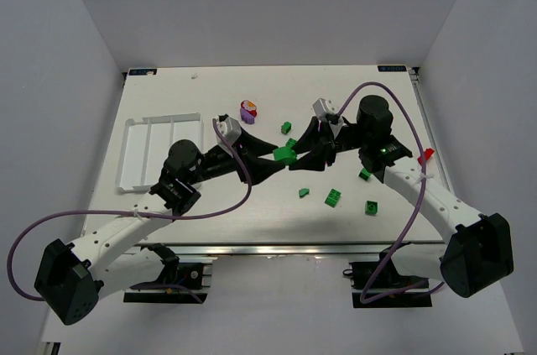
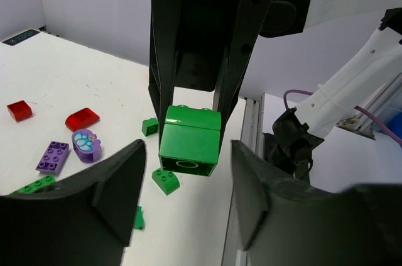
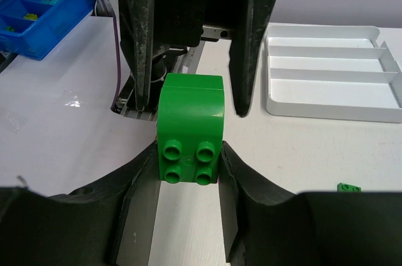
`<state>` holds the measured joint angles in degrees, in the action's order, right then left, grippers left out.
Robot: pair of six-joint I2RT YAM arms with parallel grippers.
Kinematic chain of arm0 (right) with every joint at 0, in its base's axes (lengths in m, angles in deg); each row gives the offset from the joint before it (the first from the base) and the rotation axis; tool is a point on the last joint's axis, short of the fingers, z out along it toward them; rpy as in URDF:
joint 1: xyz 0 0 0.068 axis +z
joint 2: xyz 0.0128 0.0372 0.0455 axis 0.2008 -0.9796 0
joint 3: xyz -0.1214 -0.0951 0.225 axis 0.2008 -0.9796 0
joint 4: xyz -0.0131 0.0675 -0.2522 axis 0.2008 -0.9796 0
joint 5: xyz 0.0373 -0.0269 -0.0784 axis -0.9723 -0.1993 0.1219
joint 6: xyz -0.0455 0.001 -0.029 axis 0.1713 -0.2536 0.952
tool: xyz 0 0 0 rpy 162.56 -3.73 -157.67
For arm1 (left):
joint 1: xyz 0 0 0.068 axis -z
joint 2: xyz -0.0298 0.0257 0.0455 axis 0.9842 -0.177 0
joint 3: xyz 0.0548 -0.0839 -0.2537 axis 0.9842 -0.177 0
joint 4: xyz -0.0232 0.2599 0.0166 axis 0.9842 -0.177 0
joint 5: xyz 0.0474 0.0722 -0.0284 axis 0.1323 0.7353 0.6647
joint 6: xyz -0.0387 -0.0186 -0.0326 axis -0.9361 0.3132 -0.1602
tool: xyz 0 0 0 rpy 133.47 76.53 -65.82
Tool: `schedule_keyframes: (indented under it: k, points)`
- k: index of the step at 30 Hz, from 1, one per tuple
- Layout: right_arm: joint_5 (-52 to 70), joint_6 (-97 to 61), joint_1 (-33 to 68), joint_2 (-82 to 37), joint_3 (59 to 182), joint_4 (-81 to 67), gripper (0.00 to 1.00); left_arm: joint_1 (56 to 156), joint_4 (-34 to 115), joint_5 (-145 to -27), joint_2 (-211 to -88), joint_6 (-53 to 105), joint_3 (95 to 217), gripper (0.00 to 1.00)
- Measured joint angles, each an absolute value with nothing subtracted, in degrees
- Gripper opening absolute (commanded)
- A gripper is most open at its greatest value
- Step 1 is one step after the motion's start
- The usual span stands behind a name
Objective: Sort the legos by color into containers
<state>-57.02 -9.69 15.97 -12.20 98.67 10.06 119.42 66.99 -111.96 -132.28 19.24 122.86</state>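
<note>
My right gripper [image 3: 188,166] is shut on a large green lego [image 3: 190,121], studs toward its camera, held above the table. In the top view the lego [image 1: 285,155] hangs mid-table between my right gripper [image 1: 300,158] and my left gripper [image 1: 273,159]. My left gripper [image 2: 188,197] is open, one finger on each side of the lego [image 2: 188,140], not touching it. The white compartment tray [image 1: 159,154] lies at the left, apart from both grippers, and shows in the right wrist view [image 3: 326,83].
Loose green legos [image 1: 333,198] lie at the front right, one more [image 1: 286,127] behind the grippers. A red lego [image 1: 426,154] sits near the right edge, a rounded purple piece [image 1: 248,112] at the back. Red [image 2: 81,118] and purple [image 2: 53,156] legos show in the left wrist view.
</note>
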Motion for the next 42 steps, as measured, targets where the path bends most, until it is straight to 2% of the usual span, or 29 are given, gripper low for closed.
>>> schedule_keyframes:
  k: [4, 5, 7, 9, 10, 21, 30, 35, 42]
  points:
    - [-57.0, -10.0, 16.0, -12.2, 98.7, 10.4, 0.0, 119.4, 66.8, -112.2, -132.3, 19.1, 122.9, 0.41]
    - [-56.9, -10.2, 16.0, -12.2, 98.7, 10.3, 0.0, 119.4, 66.8, -112.3, -132.3, 19.3, 122.9, 0.31]
    - [-56.8, -10.6, 16.0, -12.2, 98.7, 10.3, 0.0, 119.4, 66.8, -112.4, -132.3, 19.5, 122.9, 0.21]
    - [-56.8, -10.7, 16.0, -12.2, 98.7, 10.3, 0.0, 119.4, 66.8, -112.4, -132.4, 19.5, 122.9, 0.03]
    - [-56.8, -10.8, 16.0, -12.2, 98.7, 10.3, 0.0, 119.4, 66.8, -112.5, -132.4, 19.5, 122.9, 0.0]
    - [-56.7, -11.9, 15.8, -12.2, 98.6, 11.6, 0.0, 119.6, 62.5, -110.7, -129.6, 22.3, 122.9, 0.0]
    - [-55.9, -12.5, 12.9, -12.1, 98.6, 13.2, 0.0, 115.1, 54.4, -108.3, -123.4, 25.2, 119.9, 0.0]
    - [-52.8, -6.9, 12.9, -11.7, 98.7, 7.0, 0.0, 111.0, 43.3, -95.3, -123.0, 23.3, 121.2, 0.0]
    - [-43.9, 0.5, 12.9, -11.6, 98.6, -2.6, 0.0, 100.3, 18.3, -71.2, -135.3, 16.1, 134.3, 0.0]
